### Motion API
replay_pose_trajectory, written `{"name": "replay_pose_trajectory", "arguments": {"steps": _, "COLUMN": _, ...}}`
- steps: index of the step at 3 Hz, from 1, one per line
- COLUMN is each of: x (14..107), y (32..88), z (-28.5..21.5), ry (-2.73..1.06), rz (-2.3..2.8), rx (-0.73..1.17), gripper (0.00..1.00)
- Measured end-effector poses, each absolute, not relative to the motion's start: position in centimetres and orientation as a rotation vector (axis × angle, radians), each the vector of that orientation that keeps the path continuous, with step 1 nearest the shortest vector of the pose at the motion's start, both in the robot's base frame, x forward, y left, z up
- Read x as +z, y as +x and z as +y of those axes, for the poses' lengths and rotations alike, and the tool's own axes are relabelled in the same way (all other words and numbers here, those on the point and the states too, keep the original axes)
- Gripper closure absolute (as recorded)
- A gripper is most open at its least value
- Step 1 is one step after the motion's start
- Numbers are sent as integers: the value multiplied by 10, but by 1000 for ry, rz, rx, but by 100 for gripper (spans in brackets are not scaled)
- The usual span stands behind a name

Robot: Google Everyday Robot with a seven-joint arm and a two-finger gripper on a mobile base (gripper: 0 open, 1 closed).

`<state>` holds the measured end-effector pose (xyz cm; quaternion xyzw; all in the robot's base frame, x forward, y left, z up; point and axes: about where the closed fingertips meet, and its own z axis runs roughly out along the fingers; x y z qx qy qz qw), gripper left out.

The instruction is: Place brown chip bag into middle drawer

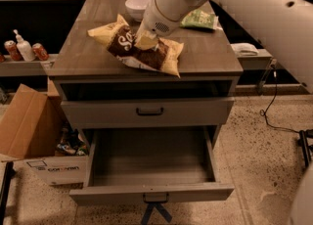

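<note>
Gripper [145, 41] clenched on brown chip bag [157, 58] atop cabinet [208, 55]; white bowl [136, 7], green chip bag [199, 20] just behind. Middle drawer [112, 193] pulled open below (cardboard box [27, 121] at left).

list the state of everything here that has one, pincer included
pincer: shut on the brown chip bag, above the cabinet top
brown chip bag: gripped at its middle, not yet in the drawer
middle drawer: pulled open, nothing showing inside
upper drawer: shut
green chip bag: lying flat, back right
bowl: upright
cardboard box: on the floor, flaps open
</note>
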<state>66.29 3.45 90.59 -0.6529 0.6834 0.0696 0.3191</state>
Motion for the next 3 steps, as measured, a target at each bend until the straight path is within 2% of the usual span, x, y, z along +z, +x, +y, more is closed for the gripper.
{"name": "replay_pose_trajectory", "arguments": {"steps": 1, "x": 954, "y": 628, "z": 30, "ry": -1691, "rz": 1660, "rx": 213, "gripper": 100}}
{"name": "replay_pose_trajectory", "arguments": {"steps": 3, "x": 949, "y": 622, "z": 32, "ry": -1707, "rz": 1646, "rx": 242, "gripper": 100}}
